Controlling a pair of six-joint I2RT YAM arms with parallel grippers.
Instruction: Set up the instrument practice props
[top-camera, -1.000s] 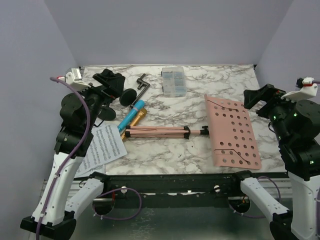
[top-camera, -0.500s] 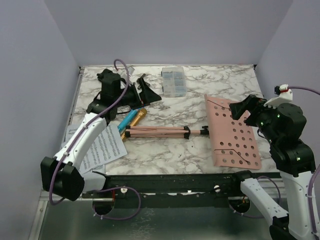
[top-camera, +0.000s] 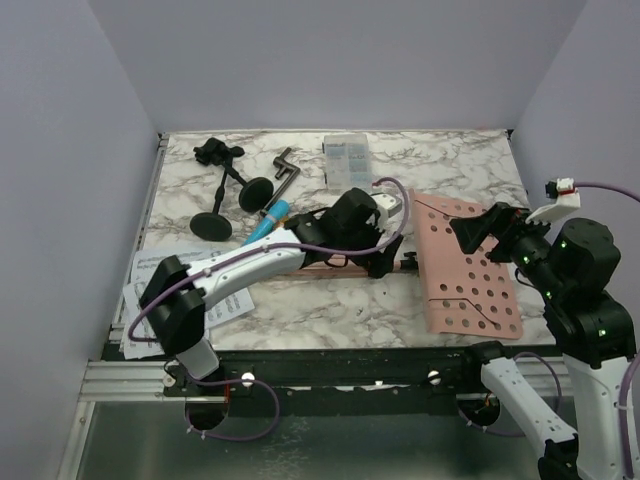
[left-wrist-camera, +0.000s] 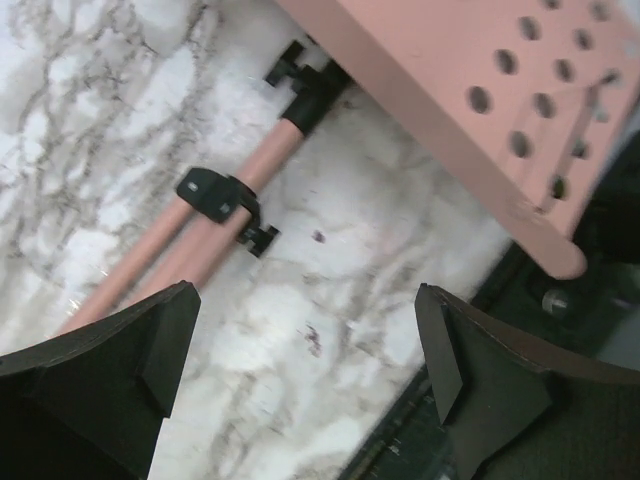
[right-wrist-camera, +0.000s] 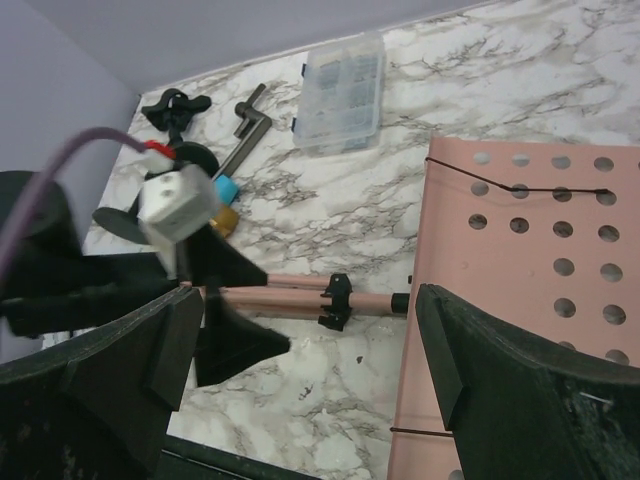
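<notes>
The pink perforated music rack (top-camera: 465, 265) lies flat at the right, joined to folded rose-gold tripod legs (top-camera: 335, 263). My left gripper (top-camera: 382, 252) is open and empty, hovering over the legs' black clamp (left-wrist-camera: 222, 198) next to the rack's edge (left-wrist-camera: 450, 90). My right gripper (top-camera: 478, 228) is open and empty above the rack's far part (right-wrist-camera: 530, 290). The blue microphone (top-camera: 268, 222) lies left of the legs; the gold one is mostly hidden by the left arm. Two black round-based poles (top-camera: 232, 188) lie at the back left. White music pages (top-camera: 150, 290) lie at the front left.
A small clear plastic box (top-camera: 348, 162) sits at the back centre, also in the right wrist view (right-wrist-camera: 343, 92). A black L-shaped tool (top-camera: 286, 170) lies beside the poles. The table's black front rail (top-camera: 330, 365) runs along the near edge.
My left arm has swung from the back-left corner by the poles to the centre, over the tripod legs. My right gripper has moved left and down over the rack.
</notes>
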